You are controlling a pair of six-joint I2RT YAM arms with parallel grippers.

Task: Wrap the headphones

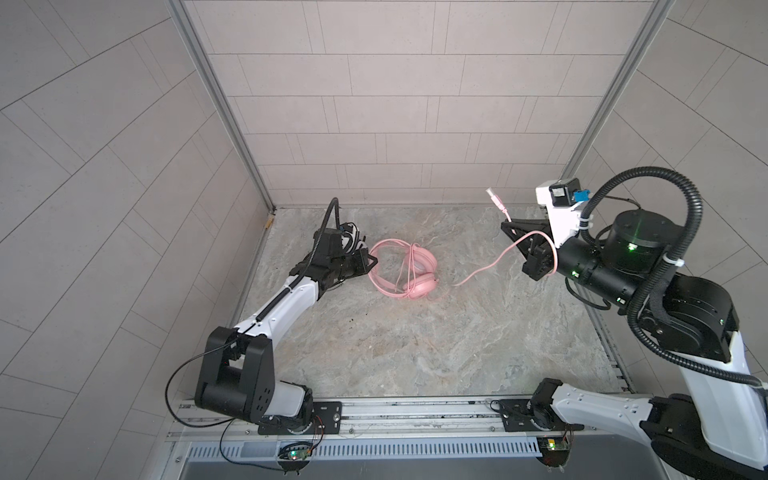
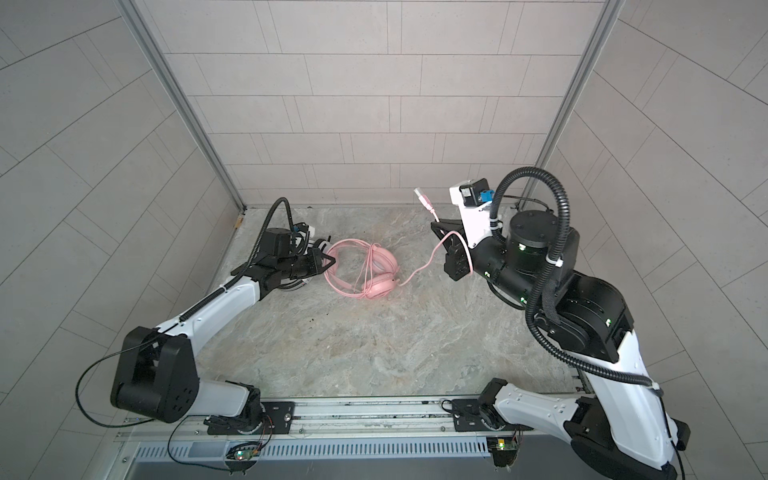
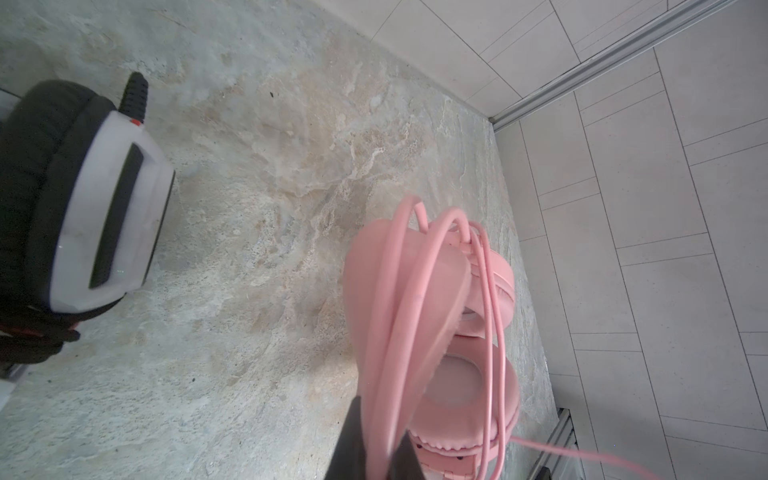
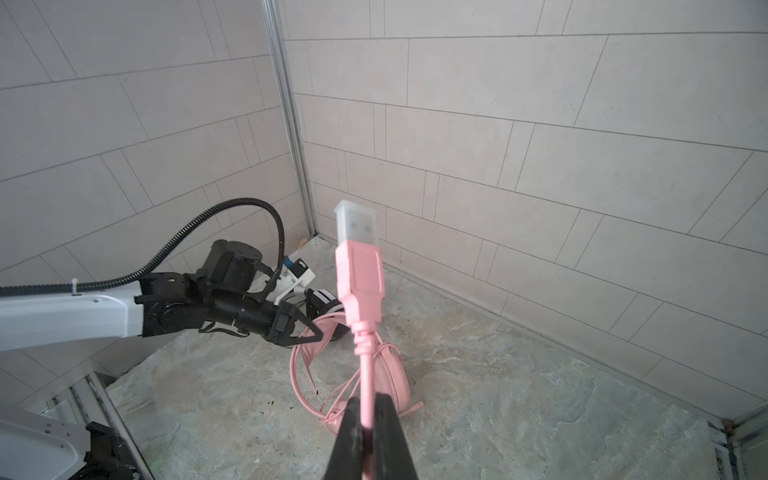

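Right gripper (image 4: pixel 368 432) is clamped on the pink cable (image 1: pixel 482 272) just below its USB plug (image 4: pixel 359 266), holding the plug end raised at the far right of the stone tabletop (image 1: pixel 415 340). Left gripper (image 1: pixel 371 261) is closed on the headband of the pink headphones (image 1: pixel 409 270), pinning them near the middle, toward the far left. Step in hand looks like mid-wrap: several cable loops already lie over the band and ear cups, and a slack tail runs from the cups to the right gripper. Next move probably calls for carrying the plug end around the headset again to take up that slack while the left grip keeps the band steady. Cable is thin, smooth, rubbery and floppy; the plug is rigid with a clear cap; the cups are round and padded. The white and black headphones (image 3: pixel 89 208), hard shell with a dark cushion, sit just left of the pink pair, behind the left arm.
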